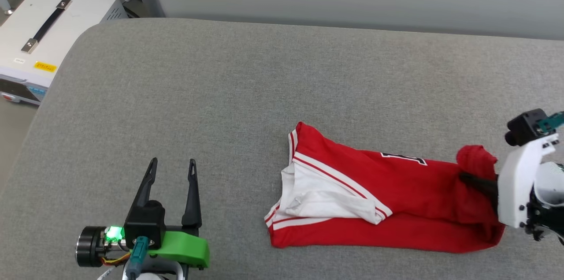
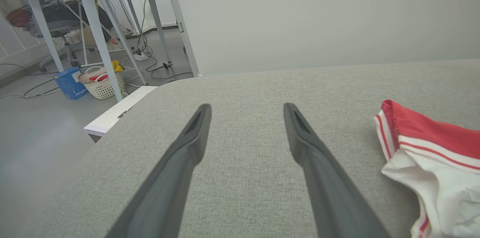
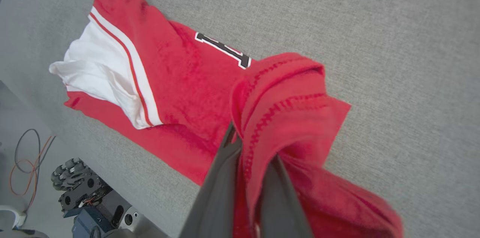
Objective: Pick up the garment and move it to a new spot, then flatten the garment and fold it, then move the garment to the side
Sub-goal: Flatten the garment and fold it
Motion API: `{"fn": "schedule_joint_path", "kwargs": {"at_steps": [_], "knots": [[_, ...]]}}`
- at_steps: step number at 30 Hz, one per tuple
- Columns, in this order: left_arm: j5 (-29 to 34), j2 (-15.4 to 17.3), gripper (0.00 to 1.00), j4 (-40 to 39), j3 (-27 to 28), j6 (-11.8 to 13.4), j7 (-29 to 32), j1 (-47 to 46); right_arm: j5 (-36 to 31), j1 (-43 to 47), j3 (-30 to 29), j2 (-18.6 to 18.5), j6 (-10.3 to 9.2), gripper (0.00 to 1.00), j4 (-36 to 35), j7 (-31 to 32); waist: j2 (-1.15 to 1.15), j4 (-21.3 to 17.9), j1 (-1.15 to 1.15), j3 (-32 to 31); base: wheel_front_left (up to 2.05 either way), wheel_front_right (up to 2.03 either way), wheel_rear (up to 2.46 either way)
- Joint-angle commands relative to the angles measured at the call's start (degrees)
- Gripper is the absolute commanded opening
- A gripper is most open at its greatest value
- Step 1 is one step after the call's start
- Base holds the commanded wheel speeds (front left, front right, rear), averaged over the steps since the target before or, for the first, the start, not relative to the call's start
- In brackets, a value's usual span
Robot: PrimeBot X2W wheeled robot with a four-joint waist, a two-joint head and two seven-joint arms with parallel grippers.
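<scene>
Red garment (image 1: 396, 192) lay on the grey counter (image 1: 220, 95); right hand (image 1: 465, 178) pinched its end, left hand (image 1: 172, 165) gaped empty.

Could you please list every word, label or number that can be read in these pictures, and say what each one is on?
Nothing reads in full.
On the garment: a black, white-outlined numeral, partly folded under; possibly "1".
On the white case: a yellow label, too small to read.
On the blue box: print, too blurred to read.
</scene>
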Motion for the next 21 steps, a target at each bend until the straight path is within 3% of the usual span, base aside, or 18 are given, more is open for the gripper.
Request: {"fn": "schedule_joint_path", "kwargs": {"at_steps": [1,9,21], "knots": [[0.5,-0.6,1.00,0.1,0.2,-0.4,-0.3,-0.8,-1.5,-2.1,1.0,1.2,-0.04,0.00,-0.5,0.9,0.00,0.6,0.00,0.7,0.00,0.00,0.00],[1.3,-2.1,1.00,0.5,1.0,-1.6,-0.3,-2.2,-6.9,-12.5,10.1,9.8,-0.04,0.00,1.5,4.0,0.00,2.0,0.00,3.0,0.00,0.00,0.00],[2.4,-4.1,1.00,0.9,1.5,-2.9,-0.3,-4.3,-9.4,-21.7,22.8,20.0,-0.04,0.00,13.3,-0.8,0.00,3.3,0.00,5.8,0.00,0.00,0.00]]}}
